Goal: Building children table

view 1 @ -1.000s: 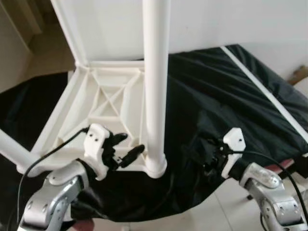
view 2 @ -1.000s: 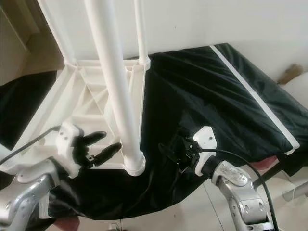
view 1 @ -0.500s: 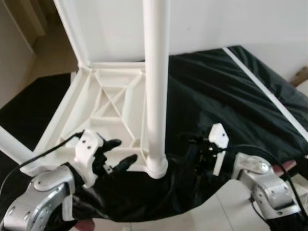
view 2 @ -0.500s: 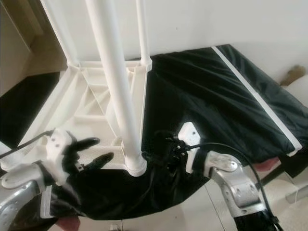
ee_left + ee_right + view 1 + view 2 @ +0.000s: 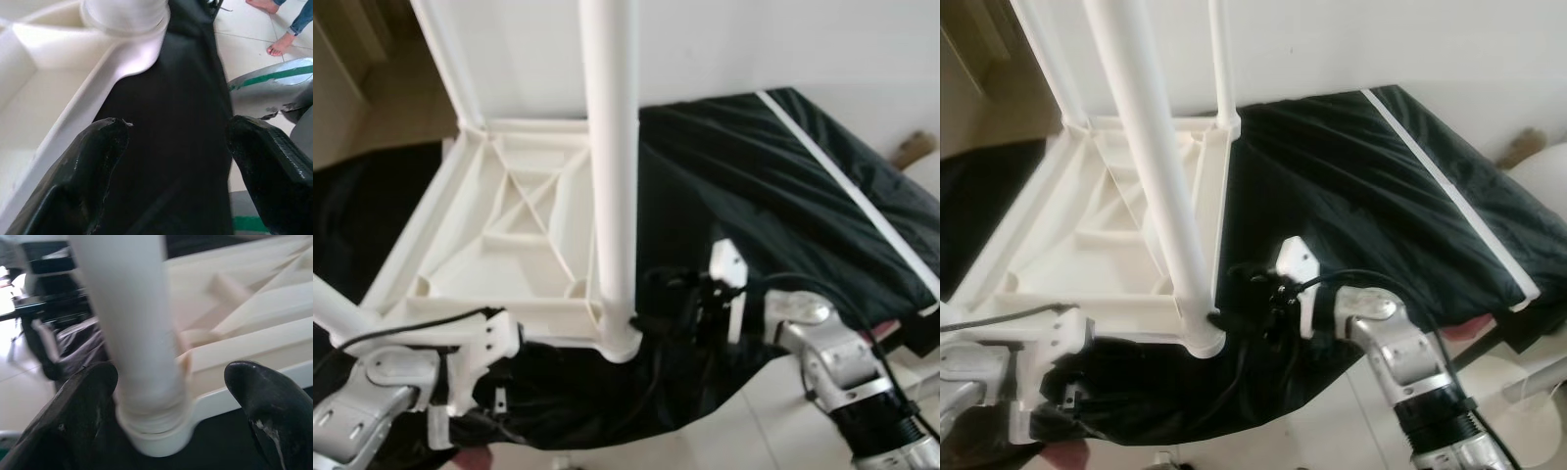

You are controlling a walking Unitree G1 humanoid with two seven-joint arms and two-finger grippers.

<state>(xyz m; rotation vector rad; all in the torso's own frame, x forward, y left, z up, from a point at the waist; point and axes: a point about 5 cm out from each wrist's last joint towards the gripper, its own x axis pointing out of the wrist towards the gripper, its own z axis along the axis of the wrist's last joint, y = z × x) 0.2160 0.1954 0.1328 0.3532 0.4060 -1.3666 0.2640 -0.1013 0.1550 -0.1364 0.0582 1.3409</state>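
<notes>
**Q:** Where is the children's table, and does anything hold anything?

**A:** You see the white plastic table top [image 5: 499,235] lying upside down on a black sheet [image 5: 754,196], ribbed underside up. Its recessed underside has nothing loose in it. A white leg [image 5: 607,176] stands upright in the near corner socket [image 5: 619,338]. Two more legs rise at the far corners, and another slants off at the near left corner.

**Q:** Where are your end effectors?

**A:** Your right end effector [image 5: 1249,308] sits just right of the near socket, at the base of that leg. In the right wrist view its two black fingers [image 5: 266,396] stand apart on either side of the leg, and you cannot tell whether they touch it. Your left end effector [image 5: 171,147] is low at the near edge of the table top, left of the leg, its fingers [image 5: 88,161] spread wide over the sheet and gripping nothing.

**Q:** What room is there at the edges?

**A:** The sheet's near edge hangs over pale floor tiles [image 5: 744,431]. A white stripe [image 5: 842,186] runs along the sheet's right side. A white wall [image 5: 803,39] stands behind. A person's bare foot [image 5: 281,46] rests on the tiles in the left wrist view.
</notes>
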